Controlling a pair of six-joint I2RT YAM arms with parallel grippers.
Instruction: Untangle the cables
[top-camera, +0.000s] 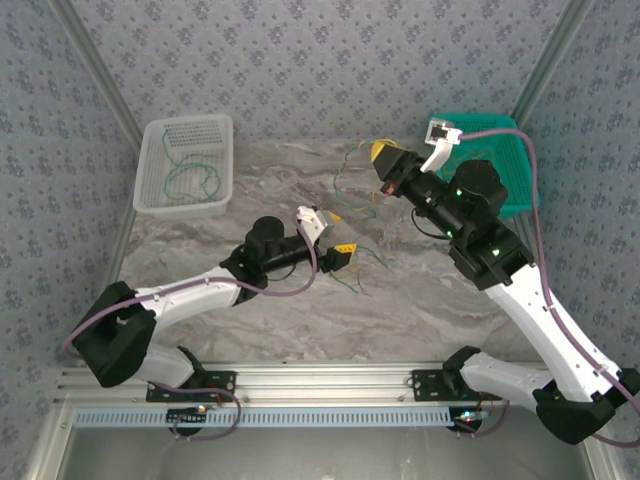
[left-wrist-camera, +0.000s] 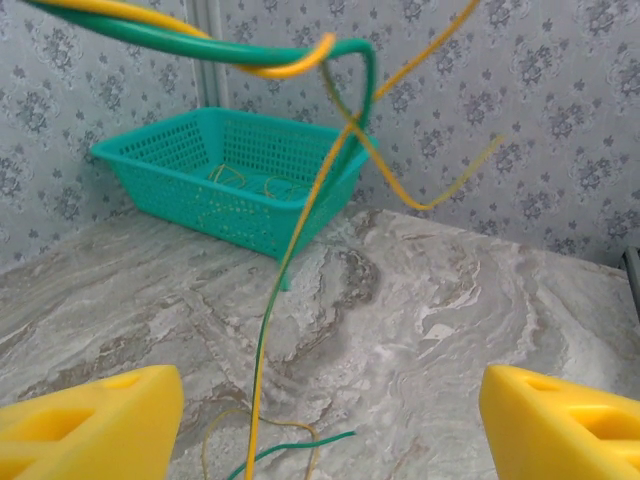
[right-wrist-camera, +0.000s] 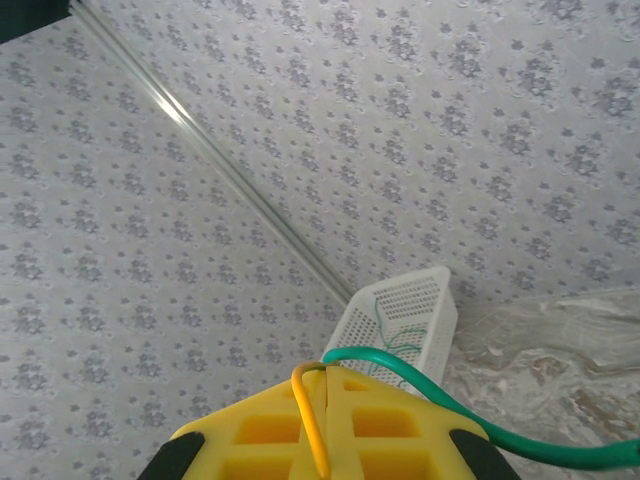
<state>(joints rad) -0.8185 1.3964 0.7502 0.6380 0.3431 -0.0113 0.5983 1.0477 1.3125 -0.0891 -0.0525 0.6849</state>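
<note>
Marble worktop (top-camera: 300, 310), seemingly halfway: some cables (top-camera: 190, 180) in baskets (top-camera: 150, 170); right fingers (right-wrist-camera: 380, 430) clamped on tangled pair (left-wrist-camera: 346, 128), left fingers (left-wrist-camera: 90, 420) apart.

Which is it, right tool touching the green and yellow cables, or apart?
Touching. The right wrist view shows the right tool shut on the green and yellow cables, pinching both.

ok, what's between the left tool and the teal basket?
Bare marble table, with green and yellow cables hanging across it; left wrist view.
</note>
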